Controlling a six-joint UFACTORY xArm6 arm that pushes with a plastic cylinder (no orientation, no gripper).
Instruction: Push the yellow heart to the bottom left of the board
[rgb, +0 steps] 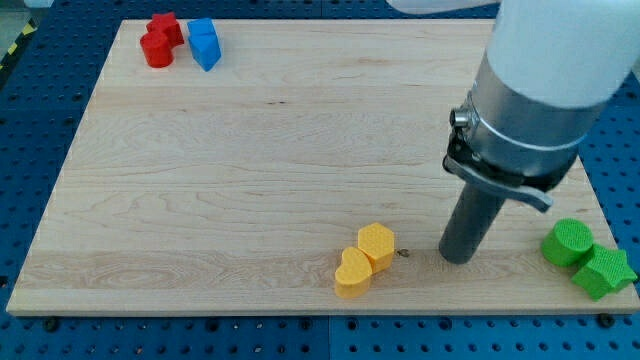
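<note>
A yellow heart (352, 274) lies near the view's bottom edge of the wooden board (260, 150), right of centre. A yellow hexagon (376, 246) touches it on its upper right. My tip (457, 258) rests on the board to the right of the yellow hexagon, a short gap away, touching neither yellow block.
A red block (160, 40) and a blue block (204, 43) sit side by side at the view's top left. A green cylinder (568, 243) and a green star-like block (603, 272) sit at the view's bottom right corner. The arm's mainly white body (540, 90) fills the upper right.
</note>
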